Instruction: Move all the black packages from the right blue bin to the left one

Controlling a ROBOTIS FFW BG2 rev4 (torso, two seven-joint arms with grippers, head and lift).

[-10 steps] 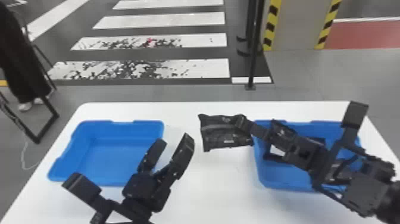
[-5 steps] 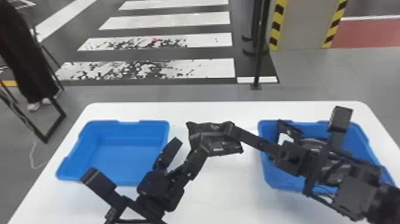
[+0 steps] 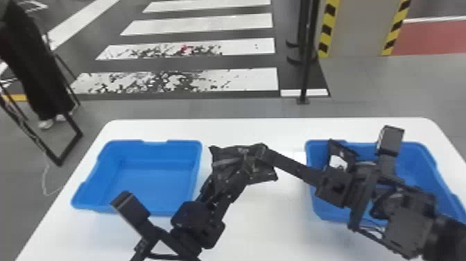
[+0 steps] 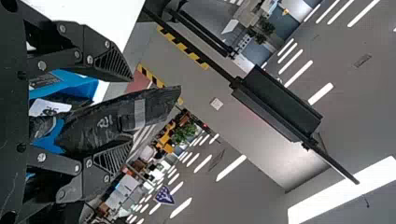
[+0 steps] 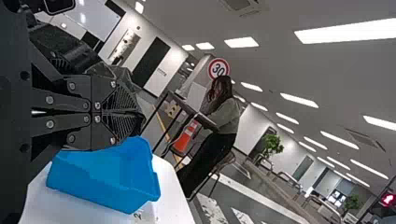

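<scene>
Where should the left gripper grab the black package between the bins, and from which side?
I'd take the black package by its near-left part, coming from the near left, one finger per broad face. It's thin and already lies between the left gripper's open fingers, while the right gripper has its far-right edge, so that part looks free.

boxy black arms [image 3: 411, 220] (silvery screws [image 4: 42, 66], slatted fingertips [image 4: 113, 64])

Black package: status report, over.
Right gripper shut on black package, between the bins. Left gripper open around it. Left blue bin's wall not in the way.
</scene>
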